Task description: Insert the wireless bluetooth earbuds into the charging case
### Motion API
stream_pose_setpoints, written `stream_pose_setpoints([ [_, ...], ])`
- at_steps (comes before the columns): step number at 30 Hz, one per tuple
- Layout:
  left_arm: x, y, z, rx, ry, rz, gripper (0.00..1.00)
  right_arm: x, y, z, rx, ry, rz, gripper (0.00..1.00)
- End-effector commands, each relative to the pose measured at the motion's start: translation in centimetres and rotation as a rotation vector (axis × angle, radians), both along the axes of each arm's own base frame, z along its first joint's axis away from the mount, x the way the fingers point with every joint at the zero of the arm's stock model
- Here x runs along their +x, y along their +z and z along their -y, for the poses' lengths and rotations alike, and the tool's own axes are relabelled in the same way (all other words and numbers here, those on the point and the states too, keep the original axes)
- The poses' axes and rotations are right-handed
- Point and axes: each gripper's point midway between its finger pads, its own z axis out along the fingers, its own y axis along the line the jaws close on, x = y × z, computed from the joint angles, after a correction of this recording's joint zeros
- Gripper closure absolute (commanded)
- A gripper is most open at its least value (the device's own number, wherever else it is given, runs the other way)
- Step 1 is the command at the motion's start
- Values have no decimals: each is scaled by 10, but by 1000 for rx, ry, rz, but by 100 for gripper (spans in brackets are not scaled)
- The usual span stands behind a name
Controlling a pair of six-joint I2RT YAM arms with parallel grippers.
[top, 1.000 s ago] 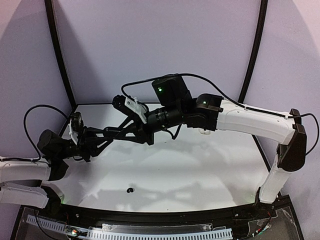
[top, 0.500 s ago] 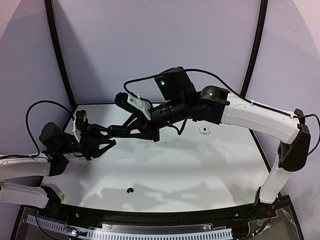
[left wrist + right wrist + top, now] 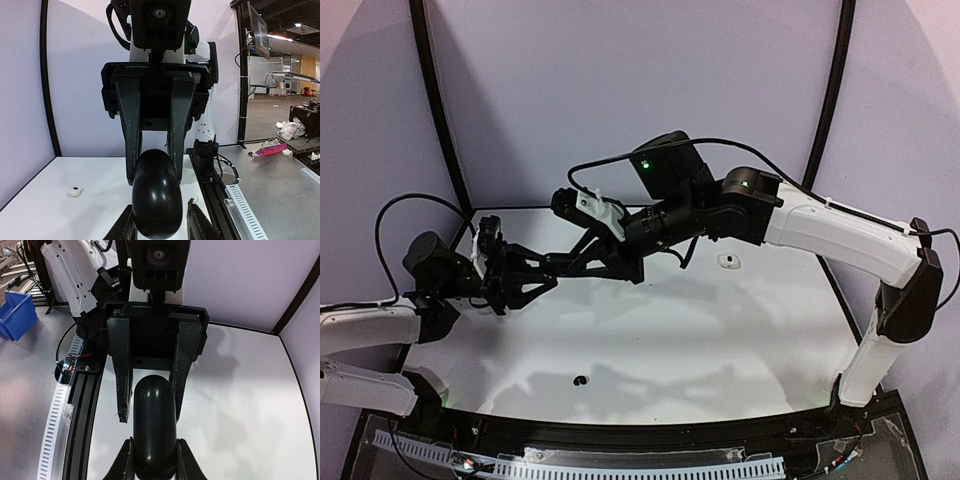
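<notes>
A glossy black charging case hangs in the air over the left of the table, between two grippers that face each other. My right gripper is shut on its near end, with both fingers pressed against the case. My left gripper stands round the other end, slightly open, with a gap beside one finger. The case looks closed. A small white earbud lies on the table at the back right and also shows as the white earbud. A tiny black earbud lies near the front edge.
The white table is walled by lilac panels with black posts. A black rail with a white cable strip runs along the near edge. Both arms meet well above the table's left half.
Both arms have risen a little with the case, and the left wrist has moved up and to the right. The left jaws have loosened around the case, while the right jaws have closed on it.
</notes>
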Motion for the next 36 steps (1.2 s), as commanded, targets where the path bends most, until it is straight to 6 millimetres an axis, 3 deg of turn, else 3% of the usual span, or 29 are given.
stream_pose_setpoints([
  [1,-1,1,2,12,-19,-3,67,1,11,-4,23,1,30,100],
  [9,-1,2,2,8,-20,-4,77,0,14,-7,32,9,37,100],
  [16,-2,4,1,4,-25,-8,69,0,13,-9,30,11,41,100],
  [30,-2,4,2,-1,-23,-2,76,-2,7,-11,18,20,33,100],
  [32,-2,4,2,0,-24,-9,74,-2,4,-11,5,21,34,100],
  [34,-2,4,2,0,-25,-18,64,0,2,-11,-4,12,37,100],
  [36,-3,4,2,-1,-29,-17,64,-1,3,-11,1,12,40,100],
])
